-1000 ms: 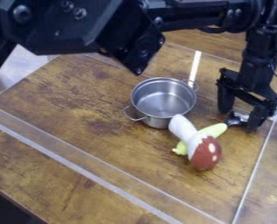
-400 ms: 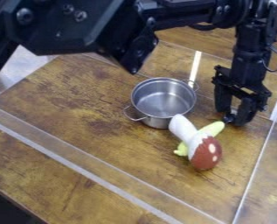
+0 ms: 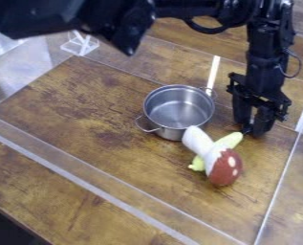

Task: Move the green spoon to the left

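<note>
A slim spoon with a pale yellow-green handle and a shiny metal head is lying on the brown wooden table [image 3: 83,134], right of the middle and toward the near side, partly hidden by a toy mushroom with a white stem and red-brown cap [image 3: 223,169]. One pale part is showing at the mushroom's far right side and another at its near left, while the cap is pointing toward the near edge. The black jointed gripper [image 3: 252,126] is reaching down close to the tabletop, just right of the handle's far part; its dark fingers are blending together, so whether they are parted or closed, or gripping anything, cannot be told. Left of the gripper, a round shiny steel pot [image 3: 180,108] is standing upright, beyond the mushroom's stem. A thin white stick [image 3: 215,72] is lying beyond the pot, toward the far side.
</note>
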Robot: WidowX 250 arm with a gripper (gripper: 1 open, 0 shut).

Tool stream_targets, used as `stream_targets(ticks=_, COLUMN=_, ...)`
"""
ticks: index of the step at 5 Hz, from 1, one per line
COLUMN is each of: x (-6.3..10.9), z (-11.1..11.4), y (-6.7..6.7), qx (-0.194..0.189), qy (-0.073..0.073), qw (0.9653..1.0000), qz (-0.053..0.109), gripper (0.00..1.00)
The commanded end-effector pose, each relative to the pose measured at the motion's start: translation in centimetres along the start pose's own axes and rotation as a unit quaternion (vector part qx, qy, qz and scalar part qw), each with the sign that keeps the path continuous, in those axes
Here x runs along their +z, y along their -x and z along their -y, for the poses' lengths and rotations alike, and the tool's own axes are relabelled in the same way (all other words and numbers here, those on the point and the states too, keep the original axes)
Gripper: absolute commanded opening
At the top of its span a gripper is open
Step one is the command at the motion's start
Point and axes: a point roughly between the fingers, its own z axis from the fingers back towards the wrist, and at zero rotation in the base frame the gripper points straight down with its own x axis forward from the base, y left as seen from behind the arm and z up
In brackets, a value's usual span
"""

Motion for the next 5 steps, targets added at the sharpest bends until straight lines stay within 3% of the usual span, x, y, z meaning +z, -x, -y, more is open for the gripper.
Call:
stream_targets(ticks=1, x=1.8, z=-1.4, y=1.0, qx=0.006, qy=-0.003, qw=0.9999, qz=0.014, gripper=0.00)
stream_targets(ticks=4, x=1.7, z=-0.1, y=1.9, qx=-0.024, qy=0.002, qw=0.9997, qz=0.007, gripper=0.00)
stream_targets(ticks=5, x=2.8, z=-0.1, y=2.0, qx=-0.012, qy=0.003, qw=0.9999, qz=0.007, gripper=0.00)
